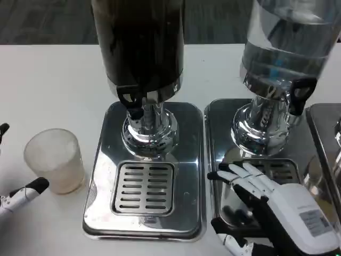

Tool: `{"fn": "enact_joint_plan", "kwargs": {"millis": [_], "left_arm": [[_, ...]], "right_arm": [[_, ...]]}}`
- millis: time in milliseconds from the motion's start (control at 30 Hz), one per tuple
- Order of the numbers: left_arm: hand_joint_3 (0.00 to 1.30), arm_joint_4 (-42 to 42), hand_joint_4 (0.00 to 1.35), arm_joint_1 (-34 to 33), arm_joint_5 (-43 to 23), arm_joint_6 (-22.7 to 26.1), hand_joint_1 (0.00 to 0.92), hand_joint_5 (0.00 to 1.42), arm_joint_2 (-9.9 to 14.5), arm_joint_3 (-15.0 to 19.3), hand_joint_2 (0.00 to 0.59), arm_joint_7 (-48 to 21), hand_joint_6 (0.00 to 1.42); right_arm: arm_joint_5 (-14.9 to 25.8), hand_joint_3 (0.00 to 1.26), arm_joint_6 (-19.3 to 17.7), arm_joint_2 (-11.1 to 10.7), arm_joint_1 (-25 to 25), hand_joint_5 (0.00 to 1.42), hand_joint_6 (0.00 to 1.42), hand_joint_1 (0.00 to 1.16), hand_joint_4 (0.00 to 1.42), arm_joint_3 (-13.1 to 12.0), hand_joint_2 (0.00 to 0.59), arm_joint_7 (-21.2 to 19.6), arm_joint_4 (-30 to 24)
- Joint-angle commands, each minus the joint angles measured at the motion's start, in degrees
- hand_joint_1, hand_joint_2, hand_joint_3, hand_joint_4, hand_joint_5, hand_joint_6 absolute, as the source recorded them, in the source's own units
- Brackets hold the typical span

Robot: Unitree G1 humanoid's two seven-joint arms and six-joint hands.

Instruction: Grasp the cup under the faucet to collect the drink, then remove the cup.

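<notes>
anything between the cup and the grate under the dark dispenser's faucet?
Nothing visible. The cup stands on the table left of the steel base; the drip grate is bare, with only the base's low rim between. Left robot hand fingertips sit beside the cup.

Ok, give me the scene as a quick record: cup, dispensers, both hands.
cup: frosted cup upright on the table, left of the dark dispenser's base, not under any faucet
dark dispenser: dark dispenser on a steel base; its drip grate is bare
clear dispenser: clear dispenser to the right
left hand: left hand beside the cup, fingertip near its lower side, contact unclear
right hand: right hand open, over the clear dispenser's tray
</notes>
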Motion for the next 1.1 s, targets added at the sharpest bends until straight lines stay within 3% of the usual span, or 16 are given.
{"fn": "enact_joint_plan", "kwargs": {"millis": [33,1100], "left_arm": [[0.00,2.42,0.00,-2.47,-0.01,0.61,0.102,0.02,0.34,-1.51,0.047,-0.38,0.12],[0.00,9.70,0.00,-11.08,1.54,2.78,0.138,0.07,1.85,-8.75,0.051,-0.78,0.12]], "right_arm": [[0.57,0.24,-0.22,-0.37,-0.05,0.12,0.32,0.50,0.15,-0.06,0.386,0.59,-0.23],[1.36,0.26,-0.40,0.00,-0.60,0.12,0.36,0.49,0.15,0.51,0.378,0.76,0.06]]}}
